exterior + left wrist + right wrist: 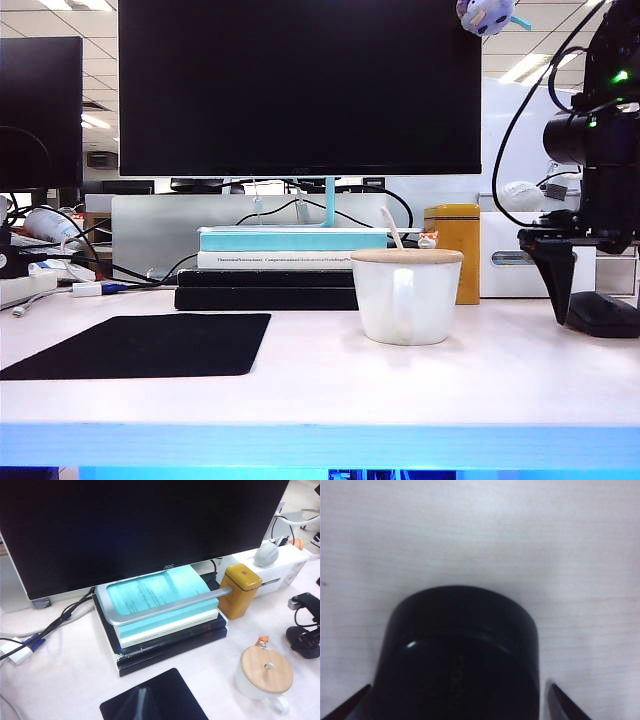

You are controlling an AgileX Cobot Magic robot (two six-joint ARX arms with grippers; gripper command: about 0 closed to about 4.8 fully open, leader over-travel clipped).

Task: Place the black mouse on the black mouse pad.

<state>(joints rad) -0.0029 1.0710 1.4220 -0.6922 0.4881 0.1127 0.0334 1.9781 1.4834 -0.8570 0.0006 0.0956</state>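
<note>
At the right edge of the desk: the black mouse (457, 655) is seen lying on the pale tabletop (480, 535), directly beneath the right gripper (457, 702).
Right gripper: its two fingertips are spread wide, one on each flank of the mouse; no contact is visible, and nothing is pinched yet.
Left gripper: it is shut on nothing; its wrist camera is held high over the desk.
Mouse position: in the exterior view the mouse (603, 313) sits low under the right gripper (560, 300), well apart from the black mouse pad (145, 345), with the white mug (405, 298) between them.
Handling: the mouse is judged light and rigid, with a smooth, slightly glossy shell that may slip; a hold across the two side walls, low on the body, is advised rather than on the domed top.
Carry risk: the mug stands in the straight path to the pad, so a lift clear of it is judged necessary.
Mug: it is closed by a wooden lid (266, 669), a spoon handle pokes out, and its contents are hidden.
Yellow tin (240, 590): it is lidded; contents cannot be told.
Mouse pad: it lies flat and bare.
</note>
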